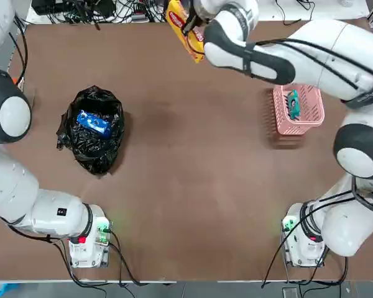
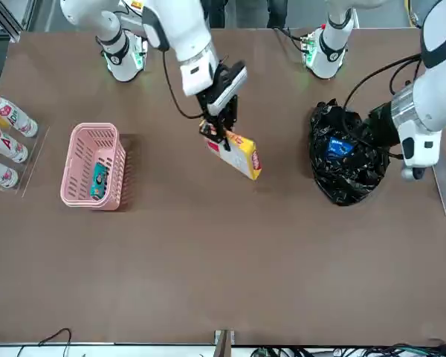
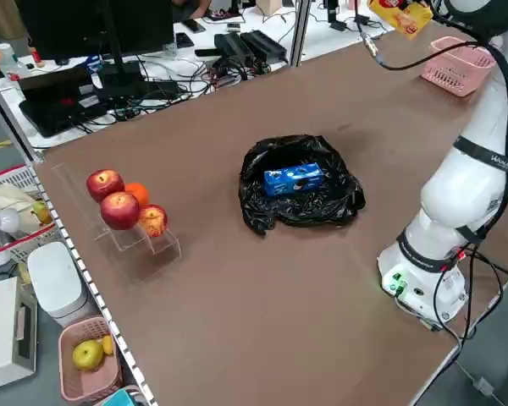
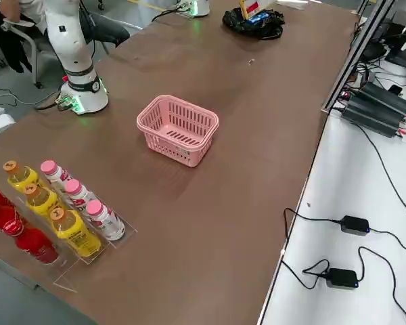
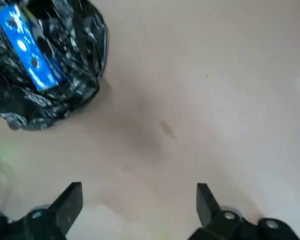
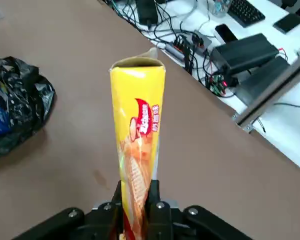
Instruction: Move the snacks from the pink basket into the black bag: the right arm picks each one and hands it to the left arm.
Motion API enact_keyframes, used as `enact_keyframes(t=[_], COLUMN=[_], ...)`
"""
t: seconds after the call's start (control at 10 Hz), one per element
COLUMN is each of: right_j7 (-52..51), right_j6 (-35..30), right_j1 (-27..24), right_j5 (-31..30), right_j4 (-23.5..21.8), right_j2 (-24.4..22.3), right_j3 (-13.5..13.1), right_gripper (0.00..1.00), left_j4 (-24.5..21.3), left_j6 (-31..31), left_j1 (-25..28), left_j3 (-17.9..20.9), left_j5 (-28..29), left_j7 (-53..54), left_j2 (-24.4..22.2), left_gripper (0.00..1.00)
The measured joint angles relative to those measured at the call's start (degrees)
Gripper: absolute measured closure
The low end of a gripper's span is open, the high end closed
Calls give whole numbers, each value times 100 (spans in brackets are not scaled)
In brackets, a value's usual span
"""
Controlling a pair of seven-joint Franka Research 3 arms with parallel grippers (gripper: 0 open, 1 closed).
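Note:
My right gripper [image 2: 221, 128] is shut on a yellow-orange snack [image 2: 242, 156] with red marks, held high over the middle of the table. In the right wrist view the snack [image 6: 138, 132] stands straight up from the shut fingers [image 6: 158, 196]. A small teal snack [image 1: 293, 103] lies in the pink basket [image 1: 312, 117] on the right side. A blue snack [image 1: 93, 122] lies inside the black bag [image 1: 94, 152] on the left side. My left gripper [image 5: 138, 201] hovers open and empty beside the black bag [image 5: 65, 85].
Rows of bottles [image 4: 61, 210] stand in a clear holder near the table edge on the basket's side. Red apples and an orange sit on a clear stand beyond the bag. Cables and electronics [image 3: 237, 46] crowd the bench past the far edge.

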Motion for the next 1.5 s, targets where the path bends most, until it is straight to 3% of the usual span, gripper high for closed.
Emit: enact_keyframes(t=[0.3, 0.8, 1.0, 1.3, 1.5], right_j7=[331, 694, 856, 913, 959], right_j6=[192, 315, 455, 602, 683], right_j1=[395, 924, 989, 994, 1018], right_j5=[-269, -294, -333, -333, -333], right_j4=[322, 1116, 1141, 1142, 1141], right_j2=[325, 961, 1065, 1134, 1196], right_j3=[0, -3, -38, -47, -43], right_gripper=[79, 79, 79, 80, 80], left_j4=[38, 62, 62, 62, 69], left_j6=[115, 406, 348, -47, -350], left_j1=[-75, -708, -714, -776, -852], left_j3=[-48, -66, -32, -82, -111], left_j5=[-354, -552, -525, -495, -496], left_j7=[-603, -1128, -1063, -933, -860], left_j2=[5, 97, 100, 106, 108], left_gripper=[0, 0, 3, 16, 13])
